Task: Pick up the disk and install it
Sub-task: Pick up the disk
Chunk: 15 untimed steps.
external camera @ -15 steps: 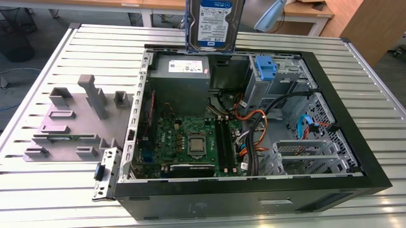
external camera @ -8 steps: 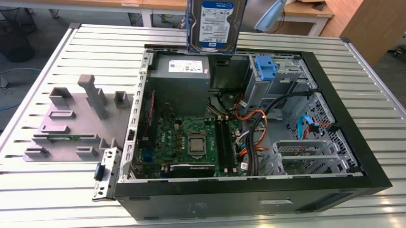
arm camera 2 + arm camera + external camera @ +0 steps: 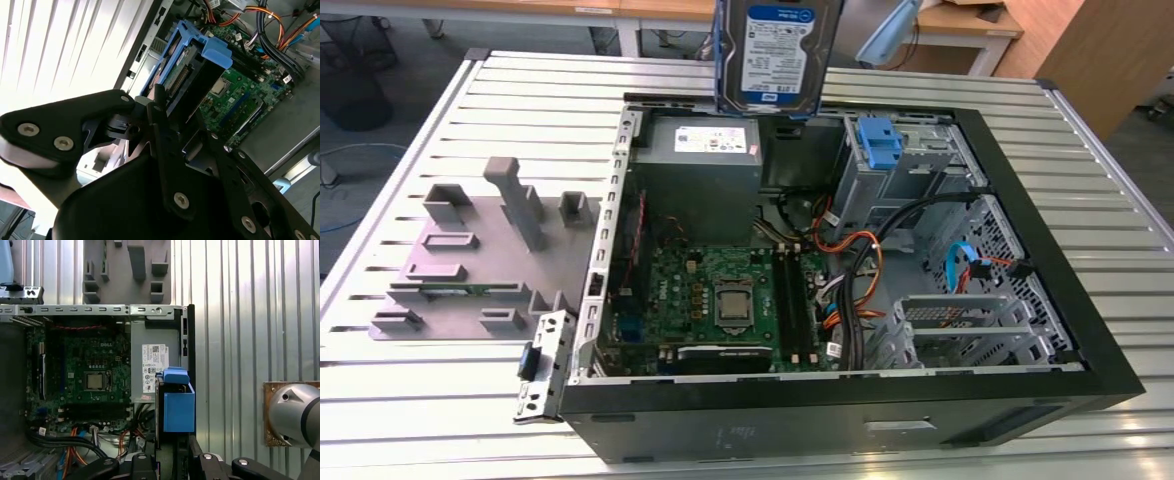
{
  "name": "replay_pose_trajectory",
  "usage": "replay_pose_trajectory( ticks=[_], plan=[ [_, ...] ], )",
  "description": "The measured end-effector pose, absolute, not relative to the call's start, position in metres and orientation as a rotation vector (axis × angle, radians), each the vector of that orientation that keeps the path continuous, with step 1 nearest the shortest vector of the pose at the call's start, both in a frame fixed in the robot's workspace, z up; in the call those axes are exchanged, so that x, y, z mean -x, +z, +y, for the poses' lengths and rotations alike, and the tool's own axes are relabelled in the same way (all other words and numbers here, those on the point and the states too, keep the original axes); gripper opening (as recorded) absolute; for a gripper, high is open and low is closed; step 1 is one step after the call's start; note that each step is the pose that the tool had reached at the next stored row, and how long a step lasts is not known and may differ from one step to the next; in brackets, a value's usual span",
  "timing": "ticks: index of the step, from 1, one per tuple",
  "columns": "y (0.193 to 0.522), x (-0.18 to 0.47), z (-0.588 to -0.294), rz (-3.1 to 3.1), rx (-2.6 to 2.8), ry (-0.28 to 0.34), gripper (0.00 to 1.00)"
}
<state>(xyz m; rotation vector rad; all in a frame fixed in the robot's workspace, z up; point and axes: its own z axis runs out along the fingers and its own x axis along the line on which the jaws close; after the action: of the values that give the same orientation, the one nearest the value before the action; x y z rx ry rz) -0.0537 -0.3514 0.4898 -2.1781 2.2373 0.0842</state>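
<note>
The disk [image 3: 774, 55], a silver-grey drive with a white-and-blue label in blue plastic rails, hangs upright in the air above the far wall of the open computer case [image 3: 1067, 300]. It is over the spot between the power supply [image 3: 700, 150] and the drive cage. In the second wrist view my gripper [image 3: 177, 107] is shut on the disk [image 3: 192, 75], its black fingers [image 3: 159, 107] pressing on both sides and the blue tab pointing away from me. In the first wrist view the disk [image 3: 178, 405] is seen edge-on over the case's edge, just beyond my gripper [image 3: 172, 455].
Inside the case lie the green motherboard [image 3: 720, 290], orange and black cables [image 3: 861, 260], and a metal drive cage holding a bare blue bracket [image 3: 881, 145]. A grey fixture with upright pegs [image 3: 467, 260] sits on the slatted metal table [image 3: 427, 400] at the exterior view's left.
</note>
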Motion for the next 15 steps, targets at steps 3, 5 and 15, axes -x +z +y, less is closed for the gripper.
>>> replay_pose_trajectory(
  ticks=[3,5,15],
  plan=[
    [0.49,0.053,-0.354,2.237,2.178,0.084,0.35],
    [0.49,0.052,-0.356,2.237,2.178,0.084,0.35],
    [0.49,0.049,-0.366,2.237,2.178,0.084,0.35]
  ],
)
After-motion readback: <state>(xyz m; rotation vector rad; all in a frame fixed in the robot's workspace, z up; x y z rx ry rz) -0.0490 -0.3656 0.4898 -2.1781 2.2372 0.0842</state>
